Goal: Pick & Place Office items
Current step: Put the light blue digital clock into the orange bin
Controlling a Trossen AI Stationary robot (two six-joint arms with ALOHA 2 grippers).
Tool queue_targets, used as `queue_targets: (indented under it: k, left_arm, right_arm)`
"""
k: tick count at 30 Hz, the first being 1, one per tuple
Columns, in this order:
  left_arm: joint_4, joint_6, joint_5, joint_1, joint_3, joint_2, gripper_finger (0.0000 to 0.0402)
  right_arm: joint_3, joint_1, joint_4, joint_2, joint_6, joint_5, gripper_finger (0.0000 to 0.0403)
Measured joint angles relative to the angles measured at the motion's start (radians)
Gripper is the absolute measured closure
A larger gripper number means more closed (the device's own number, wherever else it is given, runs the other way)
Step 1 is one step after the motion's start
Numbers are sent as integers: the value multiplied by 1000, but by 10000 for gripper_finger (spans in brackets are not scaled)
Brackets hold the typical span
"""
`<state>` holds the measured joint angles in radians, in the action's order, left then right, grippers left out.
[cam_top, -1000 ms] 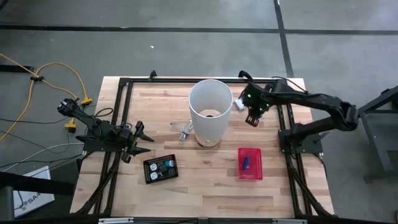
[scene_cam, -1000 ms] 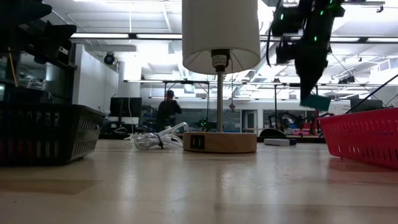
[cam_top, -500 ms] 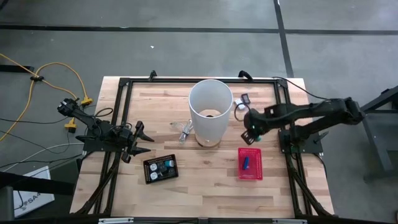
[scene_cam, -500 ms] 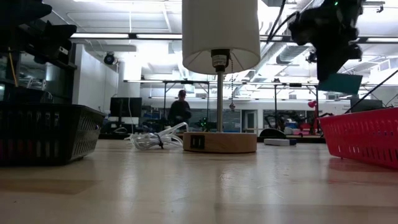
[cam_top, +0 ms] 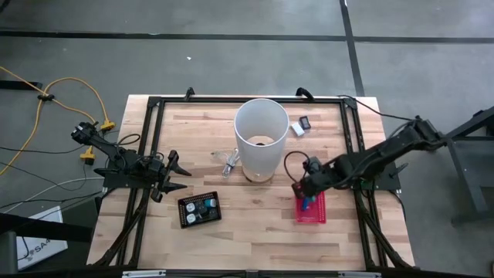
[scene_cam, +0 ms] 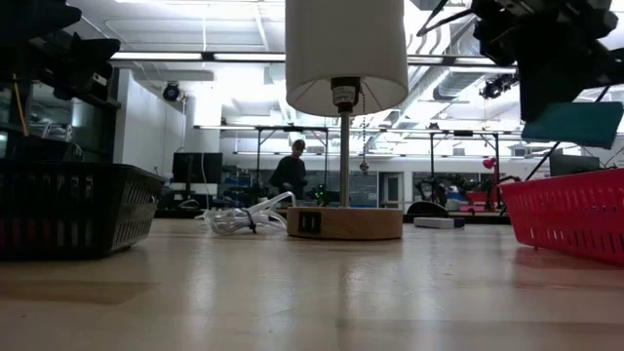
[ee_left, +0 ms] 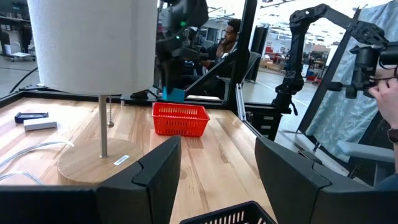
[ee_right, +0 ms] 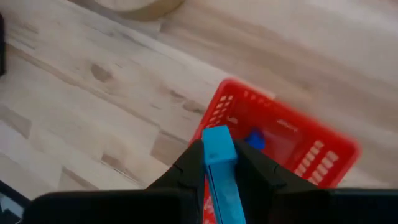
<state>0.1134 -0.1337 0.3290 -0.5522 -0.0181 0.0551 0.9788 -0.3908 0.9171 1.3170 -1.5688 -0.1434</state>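
Note:
My right gripper (cam_top: 303, 185) is shut on a teal-blue flat piece (ee_right: 217, 163) and hovers over the far end of the red mesh basket (cam_top: 316, 211). A blue stick (cam_top: 306, 204) lies in that basket. A white block (cam_top: 294, 130) and a small black piece (cam_top: 305, 122) lie on the table near its far edge. The black tray (cam_top: 199, 209) holds teal and white bits. My left gripper (cam_top: 174, 173) waits open by the table's left edge. My right gripper pinches the teal-blue piece between its two fingers (ee_right: 186, 171), coming from above and pointing down. The piece's free end (ee_right: 216, 135) sticks out past the fingertips. The piece is lifted clear and hangs below the gripper (scene_cam: 572, 124), above the basket (ee_right: 292, 146).
A lamp with a tall white shade (cam_top: 260, 137) on a round wooden base (ee_left: 93, 163) stands mid-table, with a coiled clear cable (cam_top: 229, 162) to its left. A black frame (cam_top: 151, 147) runs along the table edges. People show in the room beyond.
My right gripper, still shut on the teal-blue piece, has swept from beside the lampshade at the table's far side toward the near edge, and now hovers over the red basket. The piece has travelled with it, held clear of the table.

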Motion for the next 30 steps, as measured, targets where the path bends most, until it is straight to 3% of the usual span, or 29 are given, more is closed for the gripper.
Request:
queue_targets:
  k: [24, 30]
  left_arm:
    - [0, 0, 0, 0, 0, 0, 202]
    - [0, 0, 0, 0, 0, 0, 202]
  right_arm:
    - [0, -135, 86, 115, -599, 13, 347]
    - [0, -124, 132, 141, -664, 22, 347]
